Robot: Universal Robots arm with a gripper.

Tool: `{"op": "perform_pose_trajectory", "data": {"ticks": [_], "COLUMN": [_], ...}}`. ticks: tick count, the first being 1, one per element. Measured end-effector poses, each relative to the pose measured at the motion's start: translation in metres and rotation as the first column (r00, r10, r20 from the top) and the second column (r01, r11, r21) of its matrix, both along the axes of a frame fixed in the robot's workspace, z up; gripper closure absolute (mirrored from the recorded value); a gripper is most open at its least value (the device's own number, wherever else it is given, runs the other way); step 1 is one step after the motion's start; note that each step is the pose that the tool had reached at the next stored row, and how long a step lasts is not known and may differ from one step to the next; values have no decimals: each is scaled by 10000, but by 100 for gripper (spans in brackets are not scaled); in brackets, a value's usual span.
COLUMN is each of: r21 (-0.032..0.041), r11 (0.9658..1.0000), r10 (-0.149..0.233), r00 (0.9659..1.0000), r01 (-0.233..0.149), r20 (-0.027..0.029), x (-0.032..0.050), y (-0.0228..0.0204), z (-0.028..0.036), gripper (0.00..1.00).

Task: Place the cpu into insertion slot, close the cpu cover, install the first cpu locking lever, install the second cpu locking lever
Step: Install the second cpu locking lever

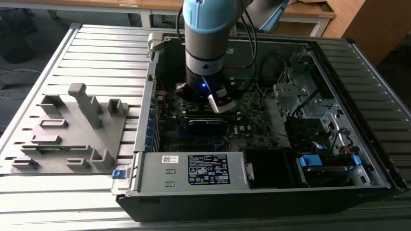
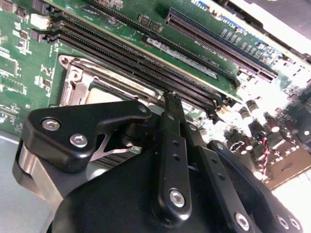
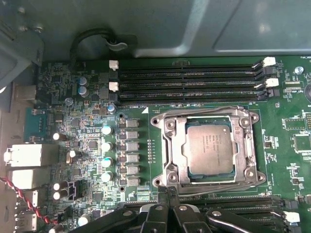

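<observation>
Pincer (image 3: 169, 193) pressed together and empty, just beside the socket frame, cpu (image 3: 209, 148) seated under the cpu cover (image 3: 167, 145), memory slots (image 3: 189, 80) beyond it

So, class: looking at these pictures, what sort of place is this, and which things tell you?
Probably a robotics lab or test workshop. An open computer case lies on a slatted metal table, a robot arm reaches into it over the motherboard, and wooden desks stand behind.
</observation>
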State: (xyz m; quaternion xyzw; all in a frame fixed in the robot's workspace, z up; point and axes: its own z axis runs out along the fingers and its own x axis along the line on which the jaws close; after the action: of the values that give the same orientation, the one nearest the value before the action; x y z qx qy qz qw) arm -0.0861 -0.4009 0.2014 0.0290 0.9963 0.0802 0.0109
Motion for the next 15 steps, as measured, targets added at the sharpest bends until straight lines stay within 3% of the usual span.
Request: {"op": "perform_pose_trajectory", "data": {"ticks": [15], "r21": [156], "r11": [9999], "r10": [0], "r00": [10000], "r01": [0], "r20": [1], "x": [-38], "y": [12], "z": [-61], "gripper": [90]}}
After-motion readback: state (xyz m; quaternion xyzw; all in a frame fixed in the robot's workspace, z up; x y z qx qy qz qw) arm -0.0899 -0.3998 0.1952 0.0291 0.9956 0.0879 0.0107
